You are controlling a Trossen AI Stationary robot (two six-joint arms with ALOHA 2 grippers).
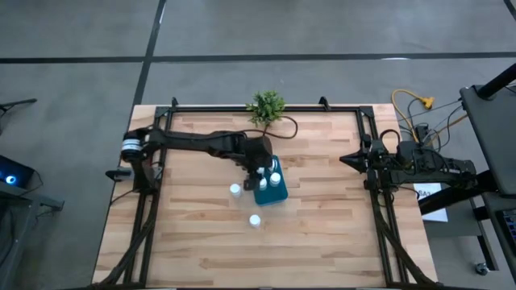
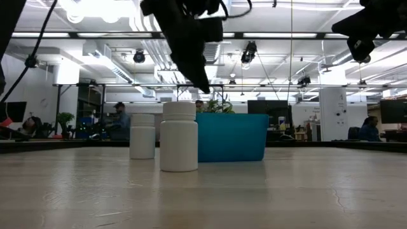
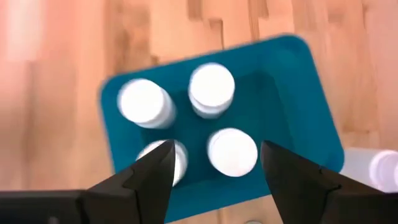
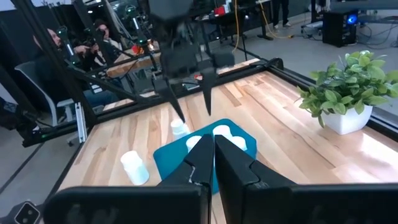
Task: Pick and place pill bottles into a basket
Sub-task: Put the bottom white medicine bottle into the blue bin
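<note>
The teal-blue basket (image 1: 272, 193) (image 3: 292, 93) sits mid-table on the wood with several white pill bottles (image 3: 211, 88) standing upright inside it. Two more pill bottles stand on the table on their bases, one (image 1: 235, 190) just left of the basket and one (image 1: 255, 220) nearer the front edge. My left gripper (image 3: 216, 147) (image 1: 260, 171) hangs open above the basket's left part, fingers slanting down, clear of the bottle caps. My right gripper (image 4: 214, 146) (image 1: 347, 159) waits shut at the table's right edge, pointing level toward the basket.
A small potted plant (image 1: 266, 106) stands at the table's far edge behind the basket, with a dark cable beside it. Black frame rails (image 1: 375, 201) run along the table's left and right sides. Bare wood lies in front of the basket.
</note>
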